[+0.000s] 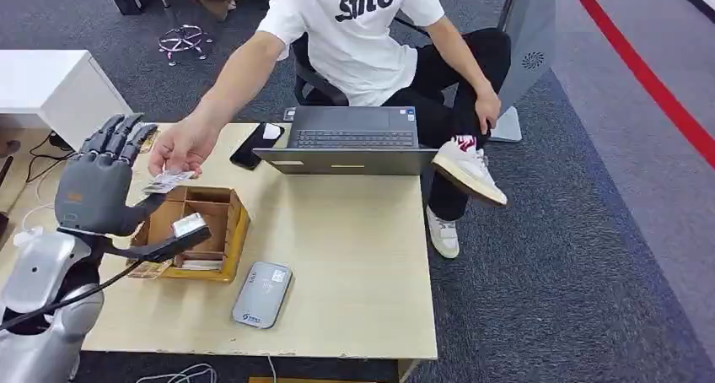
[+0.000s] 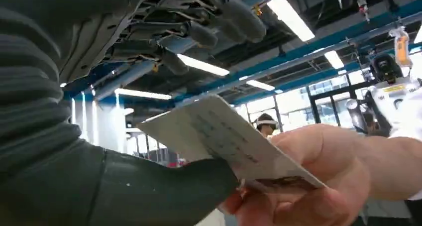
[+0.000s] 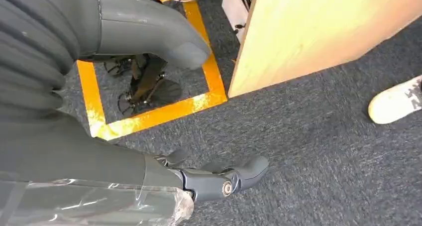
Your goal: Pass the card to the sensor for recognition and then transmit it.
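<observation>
The card (image 1: 167, 180) is a pale printed rectangle above the wooden box (image 1: 234, 223). A seated person's hand (image 1: 181, 147) pinches one end of it. My left hand (image 1: 97, 176) is raised over the table's left side with its fingers upright and spread. In the left wrist view the card (image 2: 224, 136) lies against my thumb (image 2: 164, 186) while the person's hand (image 2: 318, 176) grips it; my other fingers (image 2: 219, 17) stand well away from it. The grey card sensor (image 1: 263, 294) lies flat near the table's front edge. My right hand (image 3: 74, 136) hangs over the carpet, holding nothing, fingers apart.
An open laptop (image 1: 350, 138) and a dark phone (image 1: 247, 151) sit at the far side of the wooden table (image 1: 354, 256). The person sits behind it, one shoe (image 1: 468, 168) near the table's right edge. A white cabinet (image 1: 51, 83) stands at far left.
</observation>
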{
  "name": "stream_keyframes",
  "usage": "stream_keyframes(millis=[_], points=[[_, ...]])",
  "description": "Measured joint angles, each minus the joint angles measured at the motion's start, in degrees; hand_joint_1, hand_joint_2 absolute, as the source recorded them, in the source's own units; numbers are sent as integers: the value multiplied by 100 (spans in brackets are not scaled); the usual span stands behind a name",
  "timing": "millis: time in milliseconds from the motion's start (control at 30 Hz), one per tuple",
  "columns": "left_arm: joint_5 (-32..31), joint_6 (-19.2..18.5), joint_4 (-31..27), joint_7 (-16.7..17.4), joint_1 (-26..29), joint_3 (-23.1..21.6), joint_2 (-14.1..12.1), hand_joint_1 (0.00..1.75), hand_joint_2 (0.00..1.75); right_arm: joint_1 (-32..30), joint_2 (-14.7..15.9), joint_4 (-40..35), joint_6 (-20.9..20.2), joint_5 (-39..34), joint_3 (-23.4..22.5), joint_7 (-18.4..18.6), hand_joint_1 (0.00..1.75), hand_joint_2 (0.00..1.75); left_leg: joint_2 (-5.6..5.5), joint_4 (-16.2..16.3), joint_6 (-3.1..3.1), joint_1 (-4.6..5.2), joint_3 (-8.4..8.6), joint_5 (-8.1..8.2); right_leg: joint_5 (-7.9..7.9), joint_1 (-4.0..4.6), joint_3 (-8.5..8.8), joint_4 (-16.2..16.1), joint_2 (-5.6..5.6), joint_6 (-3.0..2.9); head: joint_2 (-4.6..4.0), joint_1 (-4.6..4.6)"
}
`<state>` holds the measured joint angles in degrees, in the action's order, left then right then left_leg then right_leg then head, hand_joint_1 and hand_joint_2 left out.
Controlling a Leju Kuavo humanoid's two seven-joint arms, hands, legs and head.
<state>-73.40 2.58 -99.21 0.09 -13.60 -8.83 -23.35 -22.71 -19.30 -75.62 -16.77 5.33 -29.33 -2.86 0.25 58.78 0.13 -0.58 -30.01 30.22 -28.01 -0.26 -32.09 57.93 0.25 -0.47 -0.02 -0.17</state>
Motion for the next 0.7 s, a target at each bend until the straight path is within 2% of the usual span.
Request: stream_keyframes(millis=[233, 567, 700], points=[[-817, -70, 336, 286, -290, -253, -387, 175, 175, 156, -2, 192, -236, 253, -184, -101, 0, 175, 0, 0, -1, -1, -2, 0, 0, 2, -1, 1, 0, -1, 0, 0], [-817, -70, 336, 286, -290, -253, -387, 175, 175, 157, -2, 192, -236, 253, -184, -100, 0, 175, 0, 0, -1, -1, -2, 0, 0, 2, -1, 1, 0, -1, 0, 0], [-850, -57, 393, 310, -285, -291, -476, 175, 175, 158, -2, 212, -251, 186, -214, -74, 0, 175, -1, 0, -1, -2, -3, 0, 0, 2, -1, 1, -1, -1, 0, -2]])
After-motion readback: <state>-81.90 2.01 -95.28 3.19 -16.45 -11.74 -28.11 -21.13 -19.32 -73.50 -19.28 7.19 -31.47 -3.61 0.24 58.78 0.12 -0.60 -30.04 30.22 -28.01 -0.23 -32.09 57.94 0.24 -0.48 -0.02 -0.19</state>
